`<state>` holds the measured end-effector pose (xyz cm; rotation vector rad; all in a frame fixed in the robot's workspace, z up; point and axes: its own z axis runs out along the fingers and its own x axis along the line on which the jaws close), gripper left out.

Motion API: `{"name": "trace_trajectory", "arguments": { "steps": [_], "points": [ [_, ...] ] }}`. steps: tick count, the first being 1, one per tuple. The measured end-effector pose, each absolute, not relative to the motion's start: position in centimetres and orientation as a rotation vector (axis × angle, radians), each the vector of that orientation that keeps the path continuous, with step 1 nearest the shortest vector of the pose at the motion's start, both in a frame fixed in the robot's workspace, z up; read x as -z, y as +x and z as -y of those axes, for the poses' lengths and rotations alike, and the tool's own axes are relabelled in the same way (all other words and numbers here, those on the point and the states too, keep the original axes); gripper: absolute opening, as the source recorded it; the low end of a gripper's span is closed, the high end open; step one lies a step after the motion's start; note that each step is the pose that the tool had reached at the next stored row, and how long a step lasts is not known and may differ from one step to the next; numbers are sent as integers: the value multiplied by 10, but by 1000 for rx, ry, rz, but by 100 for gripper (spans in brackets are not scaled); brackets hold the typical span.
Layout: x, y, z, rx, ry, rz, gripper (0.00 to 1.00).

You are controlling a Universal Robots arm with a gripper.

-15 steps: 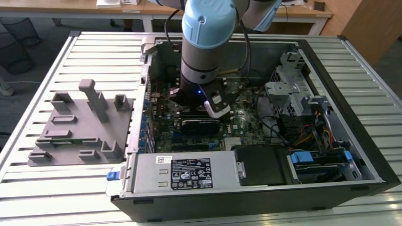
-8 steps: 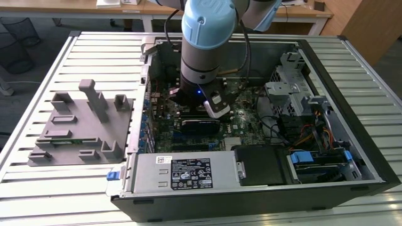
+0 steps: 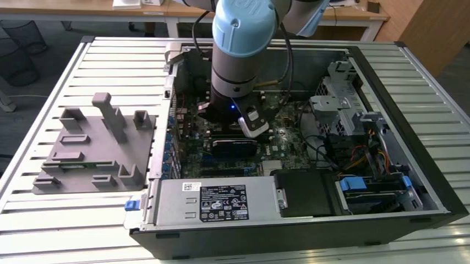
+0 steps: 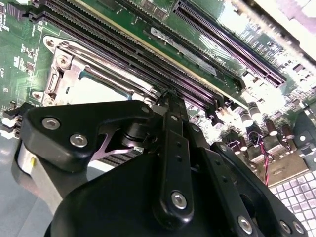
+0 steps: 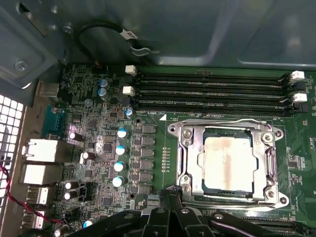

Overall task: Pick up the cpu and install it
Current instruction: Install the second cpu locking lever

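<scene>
The arm reaches down into the open computer case (image 3: 411,181), and its gripper (image 5: 170,195) hangs just above the green motherboard (image 5: 98,148). The cpu (image 5: 228,164) already lies inside the socket frame (image 5: 185,163), silvery top up, with the metal load plate around its edges. From the first wrist view it sits just beyond the gripper's tip and a little to one side, apart from it, not touched. The black fingers (image 4: 170,128) appear drawn together into one narrow point, with nothing between them that I can see.

What worries me from here is how close that tip is to the board. If it dips or drifts sideways it could scrape the frame or knock the row of capacitors (image 5: 120,150) beside it. If the chip is not fully flat in its seat, any push on it could bend the contacts beneath, I'd guess. The memory slots (image 5: 212,89) lie on the far side of the socket, near enough to catch too. The grey fixture tray (image 3: 88,159) sits outside the case, at the exterior view's left.
</scene>
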<state>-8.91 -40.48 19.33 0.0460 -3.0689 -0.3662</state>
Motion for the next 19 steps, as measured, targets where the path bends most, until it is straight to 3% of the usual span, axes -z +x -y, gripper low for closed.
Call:
{"name": "trace_trajectory", "arguments": {
  "steps": [19],
  "points": [
    [-199,-89,403,366,46,3069,11]
  ]
}}
